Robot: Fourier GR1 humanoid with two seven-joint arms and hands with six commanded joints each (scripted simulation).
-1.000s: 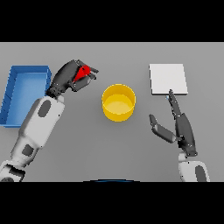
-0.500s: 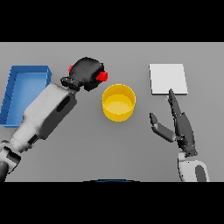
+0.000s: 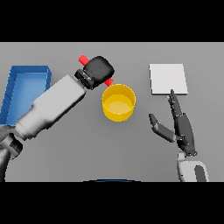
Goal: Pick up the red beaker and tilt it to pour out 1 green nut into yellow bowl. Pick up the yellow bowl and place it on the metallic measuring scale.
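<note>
The left hand [image 3: 99,69], curled round the red beaker [image 3: 83,59], hangs just beside the yellow bowl's [image 3: 118,103] far-left rim, blocking that side. Bare table separates the bowl from the scale [image 3: 168,78]. The right hand [image 3: 180,127], fingers straight, seems to reach the scale's near edge.

Single head view, steeply down onto the grey table [image 3: 87,153], arms entering from the lower edge.

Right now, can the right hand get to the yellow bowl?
Probably yes: the open right hand sits beside the round yellow bowl with bare table between; the left hand holds the red beaker at its far rim.
</note>
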